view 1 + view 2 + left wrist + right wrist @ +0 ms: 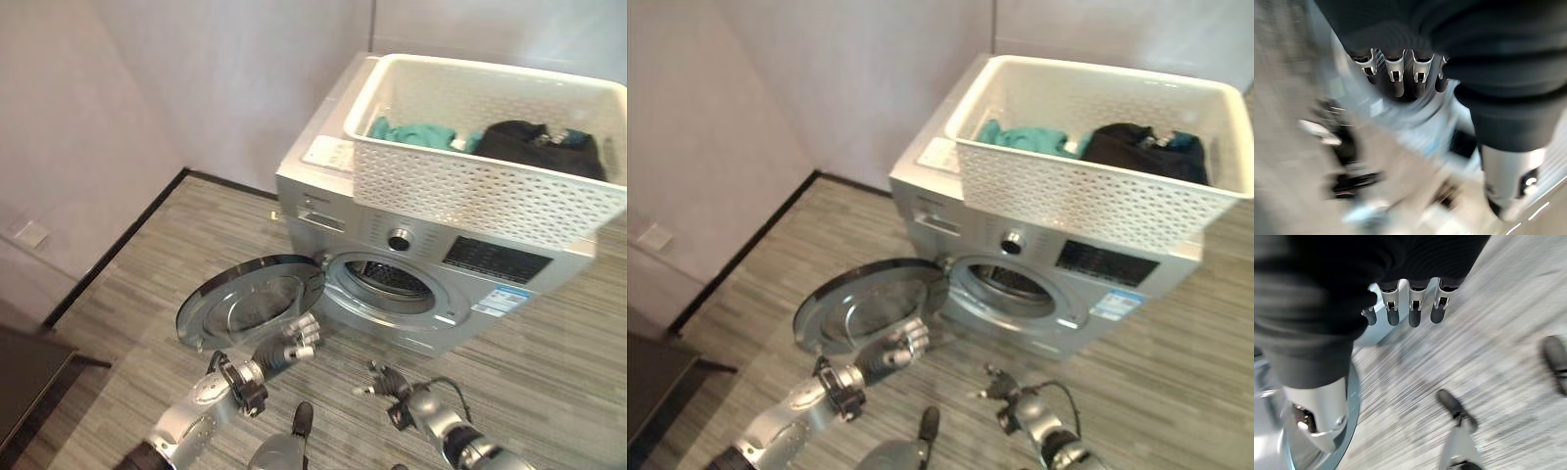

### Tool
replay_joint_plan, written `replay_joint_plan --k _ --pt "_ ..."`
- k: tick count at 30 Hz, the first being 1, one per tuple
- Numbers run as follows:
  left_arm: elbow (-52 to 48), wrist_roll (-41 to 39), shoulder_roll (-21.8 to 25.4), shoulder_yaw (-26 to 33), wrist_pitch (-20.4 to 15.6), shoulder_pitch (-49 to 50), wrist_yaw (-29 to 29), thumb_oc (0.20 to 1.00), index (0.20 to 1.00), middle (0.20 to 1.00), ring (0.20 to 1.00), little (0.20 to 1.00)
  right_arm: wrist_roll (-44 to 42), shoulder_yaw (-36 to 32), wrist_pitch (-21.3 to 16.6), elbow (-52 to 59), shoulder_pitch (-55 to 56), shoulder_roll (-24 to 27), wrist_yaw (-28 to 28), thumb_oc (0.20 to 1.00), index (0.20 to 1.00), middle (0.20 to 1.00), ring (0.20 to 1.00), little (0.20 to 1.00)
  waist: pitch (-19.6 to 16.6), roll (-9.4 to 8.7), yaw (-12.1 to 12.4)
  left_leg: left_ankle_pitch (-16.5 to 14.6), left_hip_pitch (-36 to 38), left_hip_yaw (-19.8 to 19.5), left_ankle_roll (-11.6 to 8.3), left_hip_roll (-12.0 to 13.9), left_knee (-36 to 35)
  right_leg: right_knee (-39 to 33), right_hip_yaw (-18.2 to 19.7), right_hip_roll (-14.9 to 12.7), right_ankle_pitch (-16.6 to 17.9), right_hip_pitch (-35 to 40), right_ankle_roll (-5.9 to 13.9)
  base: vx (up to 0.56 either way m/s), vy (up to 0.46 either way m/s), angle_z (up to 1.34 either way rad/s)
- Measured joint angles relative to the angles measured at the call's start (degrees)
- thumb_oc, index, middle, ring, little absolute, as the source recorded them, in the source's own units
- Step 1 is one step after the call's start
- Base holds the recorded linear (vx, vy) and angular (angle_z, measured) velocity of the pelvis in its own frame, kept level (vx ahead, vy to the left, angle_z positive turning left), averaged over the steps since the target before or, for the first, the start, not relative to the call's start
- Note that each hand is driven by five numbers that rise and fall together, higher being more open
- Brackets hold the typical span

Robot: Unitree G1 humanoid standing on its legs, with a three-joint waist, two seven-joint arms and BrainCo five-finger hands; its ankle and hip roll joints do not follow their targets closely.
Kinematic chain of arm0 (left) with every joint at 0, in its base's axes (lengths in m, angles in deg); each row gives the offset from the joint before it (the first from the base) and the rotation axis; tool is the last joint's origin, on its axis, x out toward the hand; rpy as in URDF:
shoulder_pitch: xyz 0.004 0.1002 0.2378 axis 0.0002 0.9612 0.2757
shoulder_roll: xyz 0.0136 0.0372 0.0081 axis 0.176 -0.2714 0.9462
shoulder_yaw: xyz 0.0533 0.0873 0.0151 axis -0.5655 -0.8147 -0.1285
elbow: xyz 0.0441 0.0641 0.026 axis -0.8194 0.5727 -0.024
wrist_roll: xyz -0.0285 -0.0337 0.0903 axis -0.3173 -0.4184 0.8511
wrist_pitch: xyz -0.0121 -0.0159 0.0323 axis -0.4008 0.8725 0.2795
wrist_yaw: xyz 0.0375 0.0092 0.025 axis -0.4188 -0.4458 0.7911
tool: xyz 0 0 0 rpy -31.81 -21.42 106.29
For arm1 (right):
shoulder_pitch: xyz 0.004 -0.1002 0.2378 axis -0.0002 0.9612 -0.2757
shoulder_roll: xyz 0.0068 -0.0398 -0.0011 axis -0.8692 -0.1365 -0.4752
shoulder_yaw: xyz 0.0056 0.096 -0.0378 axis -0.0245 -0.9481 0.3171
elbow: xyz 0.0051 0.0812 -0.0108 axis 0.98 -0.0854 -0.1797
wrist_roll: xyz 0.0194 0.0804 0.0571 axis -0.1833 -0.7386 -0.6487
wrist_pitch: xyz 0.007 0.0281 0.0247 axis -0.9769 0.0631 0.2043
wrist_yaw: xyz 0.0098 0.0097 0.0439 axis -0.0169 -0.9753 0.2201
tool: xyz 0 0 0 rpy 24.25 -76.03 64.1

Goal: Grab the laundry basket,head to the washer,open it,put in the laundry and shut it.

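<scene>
Grey striped flooring and pale walls surround a silver front-loading washer set in the corner. On top of the washer a white perforated laundry basket is seated, its near side overhanging the front edge of the washer. Inside the basket, a teal garment is seen beside a black garment. The round washer door is swung fully open to the left of the drum opening, which is exposed. The left hand is held just in front of the open door, low before the washer, its fingers spread open with nothing gripped. The right hand is held low in front of the washer, below the drum opening, fingers relaxed and holding nothing.
</scene>
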Motion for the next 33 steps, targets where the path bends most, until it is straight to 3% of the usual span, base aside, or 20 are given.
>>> replay_joint_plan --k 1,2,5,6,7,9,11,16,26,30,33 --pt "3.85 4.01 -0.35 -1.93 0.12 -2.62 -0.55 1.000 1.000 1.000 1.000 1.000 0.07 0.08 0.19 -0.07 0.38 0.45 0.24 1.000 1.000 1.000 1.000 1.000 0.03 -0.11 -0.81 -0.01 -0.03 0.27 0.00 0.18 0.00 0.00 0.40 0.00 0.09 -0.31 -0.03 -0.09 -0.013 -0.23" --pt "13.74 16.66 -4.22 -3.75 -1.97 -6.61 -0.19 1.000 1.000 1.000 1.000 1.000 0.05 0.13 0.05 0.16 0.95 1.61 0.14 1.000 1.000 1.000 1.000 1.000 -0.11 -0.87 -2.99 0.02 -1.22 1.38 -0.08 0.68 0.00 -0.01 1.54 0.23 0.19 -2.22 -0.30 -0.11 -0.021 -0.30" --pt "29.42 32.20 -11.67 -4.27 -2.32 -10.46 2.88 1.000 1.000 1.000 1.000 1.000 -0.01 0.29 0.14 0.65 0.38 2.04 -0.08 1.000 1.000 1.000 1.000 1.000 0.32 -1.75 -5.22 0.68 -3.72 2.06 -0.32 0.98 0.02 0.00 2.57 0.71 1.00 -5.15 -0.83 -0.12 -0.032 -0.20" --pt "42.38 41.55 -18.44 -2.17 -3.27 -12.65 7.62 1.000 1.000 1.000 1.000 1.000 -0.04 0.60 0.14 1.76 0.47 2.27 -0.18 1.000 1.000 1.000 1.000 1.000 0.92 -2.43 -6.15 1.14 -4.48 2.09 -0.16 1.15 0.02 0.00 2.74 0.89 1.65 -5.97 -0.70 -0.19 -0.041 -0.09" --pt "46.09 44.79 -20.94 -1.40 -3.17 -12.73 10.67 1.000 1.000 1.000 1.000 1.000 -0.21 1.22 0.17 2.58 0.72 2.14 -0.65 1.000 1.000 1.000 1.000 1.000 1.20 -3.21 -7.07 1.19 -4.89 2.15 -0.23 1.30 0.02 0.01 2.71 1.08 1.67 -6.45 -0.74 -0.24 -0.051 -0.03" --pt "60.01 49.92 -28.31 8.27 -2.07 -16.35 20.24 1.000 1.000 1.000 1.000 1.000 -1.54 1.51 -0.28 6.44 0.51 2.09 -2.83 1.000 1.000 1.000 1.000 1.000 2.26 -4.29 -7.47 1.89 -7.19 1.98 -0.55 1.89 0.04 0.02 2.69 1.70 1.97 -8.71 -1.23 -0.11 -0.054 -0.01" --pt "61.46 49.78 -28.76 17.40 -1.42 -18.60 27.26 1.000 1.000 1.000 1.000 1.000 -2.72 3.64 -1.31 10.56 -1.55 2.21 -4.97 1.000 1.000 1.000 1.000 1.000 5.00 -5.13 -8.85 2.71 -9.35 1.84 -0.70 2.69 0.05 0.02 2.76 2.48 2.69 -10.88 -1.88 -0.11 -0.033 -0.03" --pt "59.38 45.95 -24.12 23.50 -1.50 -23.59 36.80 1.000 1.000 1.000 1.000 1.000 -4.71 3.48 -3.64 17.39 -1.97 4.41 -7.43 1.000 1.000 1.000 1.000 1.000 8.07 -6.05 -9.97 2.72 -9.66 2.35 -0.88 3.54 0.02 0.02 3.13 2.98 2.86 -11.41 -2.10 -0.05 -0.027 -0.05" --pt "55.48 37.61 -18.11 31.79 -2.10 -16.77 39.78 1.000 1.000 1.000 1.000 1.000 -7.07 -5.59 -3.90 18.25 5.81 5.81 -7.44 1.000 1.000 1.000 1.000 1.000 9.21 -6.87 -9.96 1.47 -5.68 4.95 -0.73 3.10 0.00 0.02 5.12 2.21 2.81 -8.92 -2.07 0.03 0.057 -0.12" --pt "50.87 30.66 -19.13 39.81 -2.14 -5.99 39.76 1.000 1.000 1.000 1.000 1.000 -8.07 -15.99 -3.55 21.24 9.03 6.35 -7.50 1.000 1.000 1.000 1.000 1.000 8.98 -6.72 -10.16 -0.78 -0.95 8.56 0.50 2.14 -0.23 0.01 8.42 0.36 2.65 -6.31 -1.25 0.08 0.129 -0.39" --pt "34.66 25.95 -19.46 41.02 -2.21 4.21 39.36 1.000 1.000 1.000 1.000 1.000 -9.88 -29.04 -3.40 26.56 12.85 7.26 -8.50 1.000 1.000 1.000 1.000 1.000 7.87 -6.64 -10.26 -1.78 1.56 9.61 1.43 0.56 -0.18 0.04 9.51 -0.96 2.75 -4.38 -0.66 0.15 0.177 -0.18"
